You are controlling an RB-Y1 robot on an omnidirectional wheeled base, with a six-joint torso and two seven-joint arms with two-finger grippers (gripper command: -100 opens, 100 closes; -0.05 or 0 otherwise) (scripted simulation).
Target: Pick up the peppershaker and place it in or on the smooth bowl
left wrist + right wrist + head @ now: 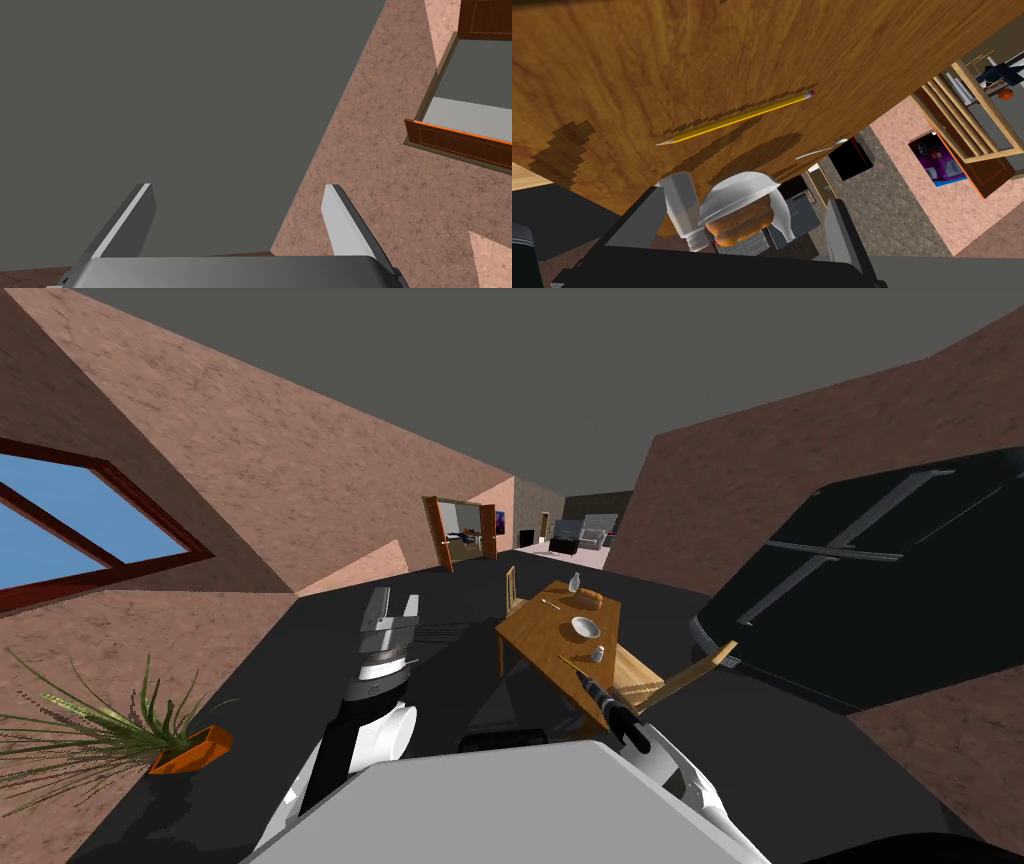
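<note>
— Where's the shaker (598, 654)?
— Just right of centre in the head view, on the near end of the table (535, 638), with the bowl (586, 627) just beyond it. My right hand (745, 196) hangs near it, spread wide. My left hand (237, 186) is wide too, well off to the side.
— How will it handle?
— Light, stiff, likely slick (and quick to topple, I'd guess). I'd pinch it mid-body, across the round sides.

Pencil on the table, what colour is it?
Yellow, with a pinkish end. The pencil shows best in the right wrist view.
</note>
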